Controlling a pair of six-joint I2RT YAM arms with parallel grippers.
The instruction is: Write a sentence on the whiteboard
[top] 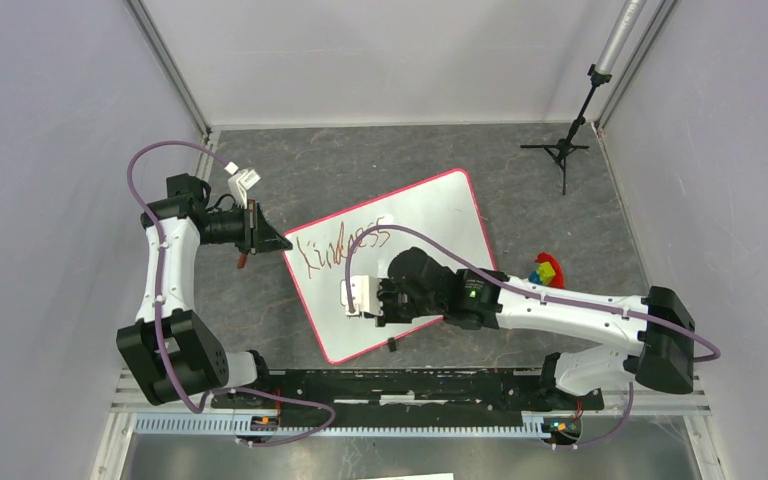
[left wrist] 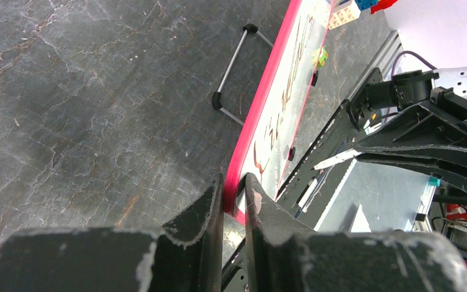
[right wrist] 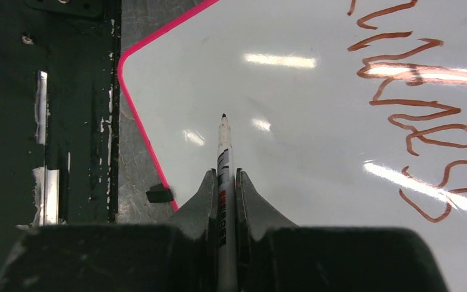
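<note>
The whiteboard (top: 440,210), glossy white with rounded corners and a pink border, is propped askew above the grey marbled desk (top: 360,160), bearing the word "kindness" in reddish-brown scrawl. The right tool (right wrist: 224,176) is gripping a slim marker (right wrist: 223,140); the left tool (left wrist: 234,185) is pinching the board's edge.

My left arm (top: 165,270) reaches toward 12 o'clock, wrist bent to 3 o'clock, left gripper (top: 258,232) pinched on the whiteboard (top: 430,215) edge. My right arm (top: 570,305) stretches toward 9 o'clock, right gripper (right wrist: 223,176) clamped on a marker (right wrist: 223,146).
</note>
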